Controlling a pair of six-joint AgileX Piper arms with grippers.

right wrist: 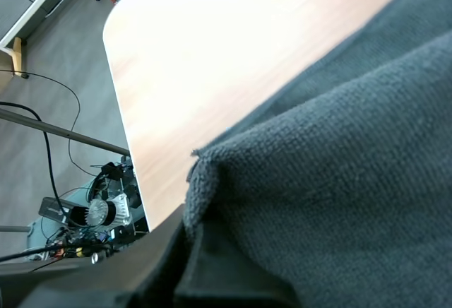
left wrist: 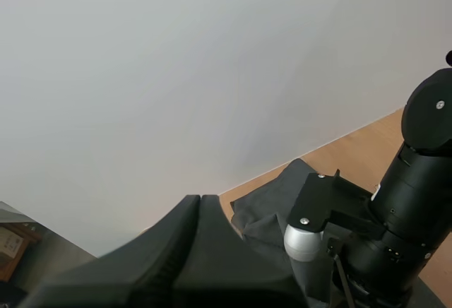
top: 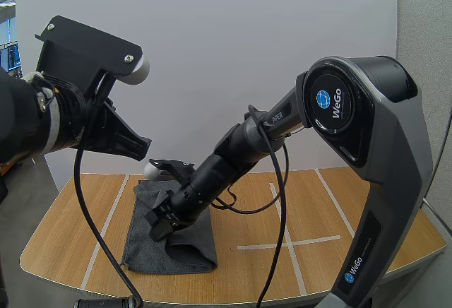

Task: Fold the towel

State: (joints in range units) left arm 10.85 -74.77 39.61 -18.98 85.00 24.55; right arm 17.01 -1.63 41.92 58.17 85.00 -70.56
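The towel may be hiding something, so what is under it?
The wooden table shows around the towel, whose corner the right gripper pinches. Anything beneath the cloth is covered.

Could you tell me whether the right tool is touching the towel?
Touching. In the right wrist view the edge of the towel is pinched in the right tool; the high view shows a raised fold there.

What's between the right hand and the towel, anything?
Nothing visible. The right hand is down on the towel, pinching a raised fold of it on the table.
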